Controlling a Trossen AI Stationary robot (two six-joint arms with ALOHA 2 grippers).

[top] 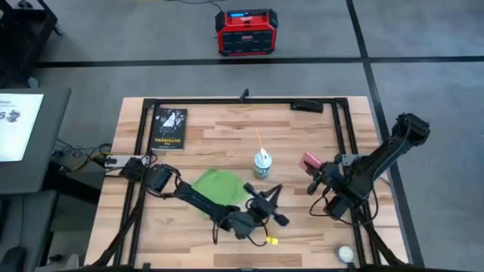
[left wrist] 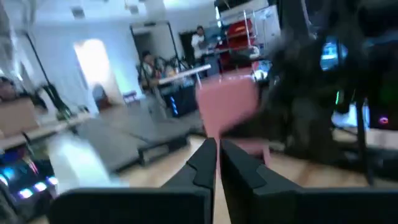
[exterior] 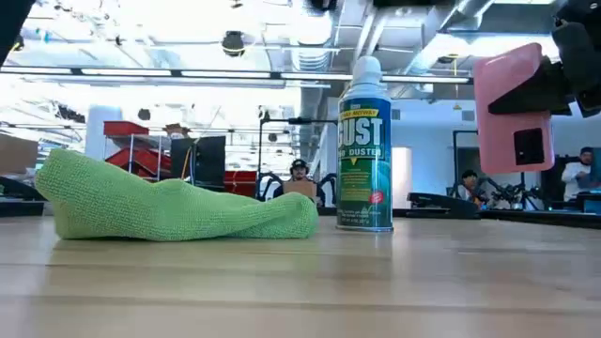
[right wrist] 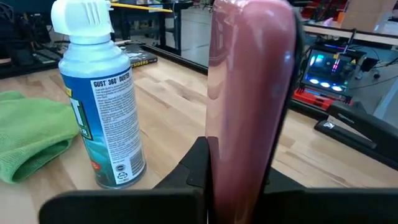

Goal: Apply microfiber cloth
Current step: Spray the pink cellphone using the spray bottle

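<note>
The lime-green microfiber cloth [top: 215, 186] lies crumpled on the wooden table, left of a blue-and-white duster can [top: 262, 165] that stands upright; the low view shows both, cloth [exterior: 178, 208] and can [exterior: 364, 150]. My right gripper [top: 313, 180] is right of the can, shut on a pink phone [top: 308, 161]. My left gripper [top: 274, 193] is shut with nothing in it. It hovers just near of the can and right of the cloth, and points toward the phone [left wrist: 229, 106]. My right gripper pinches the pink phone between its two fingers on the two broad faces at one end [right wrist: 239, 155]. The fingers reach in from the table's right side. The phone [exterior: 515, 103] juts out beyond the fingertips, on edge, lifted clear of the table.
A black book [top: 169, 128] lies at the table's far left. A white round object [top: 345, 253] lies near the front edge. A black frame [top: 227, 102] rims the table. A red box [top: 246, 32] stands on the floor beyond.
</note>
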